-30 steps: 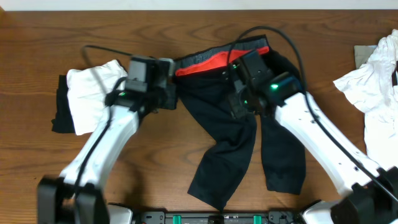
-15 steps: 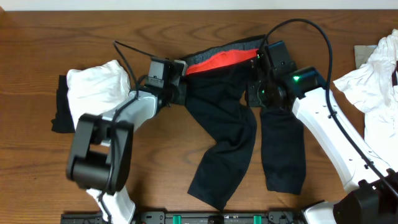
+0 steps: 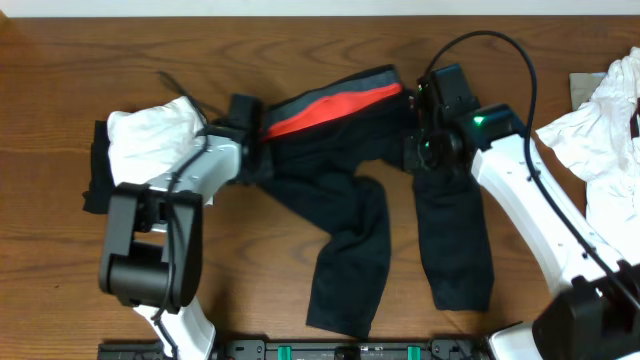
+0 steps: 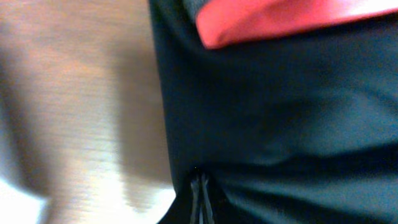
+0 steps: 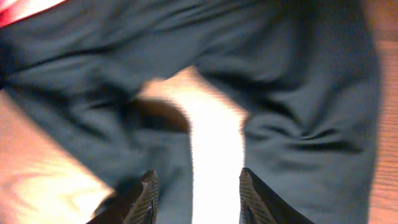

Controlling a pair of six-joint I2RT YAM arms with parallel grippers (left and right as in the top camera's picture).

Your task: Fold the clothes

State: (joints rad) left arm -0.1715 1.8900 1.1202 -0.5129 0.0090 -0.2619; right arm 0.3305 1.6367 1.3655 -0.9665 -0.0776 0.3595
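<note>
One pair of black trousers [image 3: 350, 200] lies spread in the middle of the surface, with its grey-and-red waistband [image 3: 330, 108] at the far side, slanting up to the right. Its two legs run toward the near edge: the left one bends and ends in a flat cuff, and the right one lies straighter. There are two white garments. One [image 3: 150, 140] is bunched at the left, on top of a single other black garment [image 3: 95, 180] that shows along its left side. The second [image 3: 600, 150] is heaped at the right edge, well apart from the trousers.

The left fingers [image 3: 262, 152] are at the left end of the waistband and are closed tight. In the left wrist view the black cloth gathers into a pinched crease at the bottom of the frame, so they grip the trousers there. The right fingers [image 5: 148, 196] stand partly apart over the trousers near the right hip. Bare surface and a fold of black cloth lie below the gap, and nothing is clamped between them.

The surface [image 3: 250, 260] is brown wood with a clear grain, and it glares bright in both wrist views. A pale strip [image 3: 300, 8] runs along its far edge. Nothing else of the room shows.
</note>
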